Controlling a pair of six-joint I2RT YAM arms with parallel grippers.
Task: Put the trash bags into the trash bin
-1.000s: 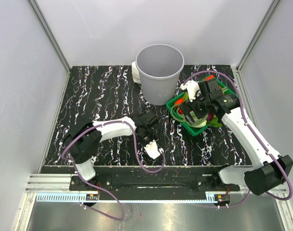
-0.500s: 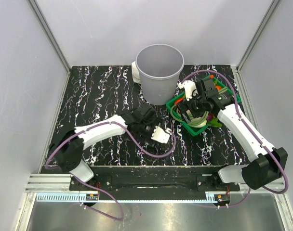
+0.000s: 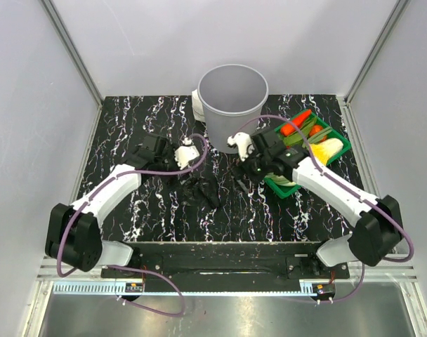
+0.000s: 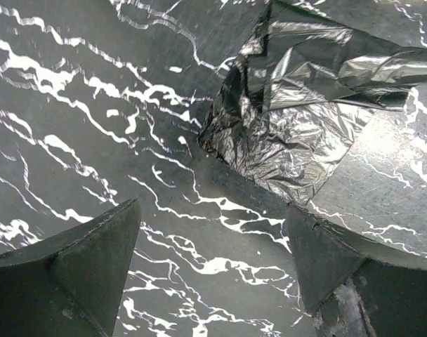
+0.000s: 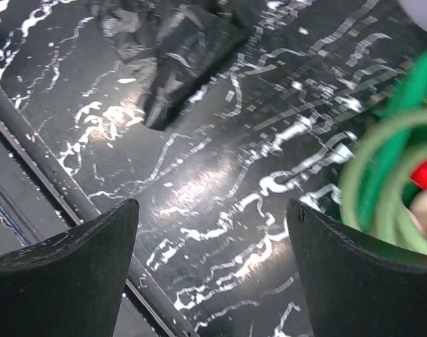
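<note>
You have not started the task proper: the trash bags lie in a crumpled black heap on the table, about midway across and nearer the near edge than the far one. The trash bin stands upright at the middle of the far edge, and the top view shows only bare grey inside it. Your left gripper is spread wide with nothing between its fingers, and the film lies just ahead of its tips. Your right gripper is spread and empty as well, hanging between the heap and the green basket toward the right edge. Everything is left to do: grasp, lift, carry to the far edge, drop. Whether the heap is one bag or several, you cannot tell from here.
</note>
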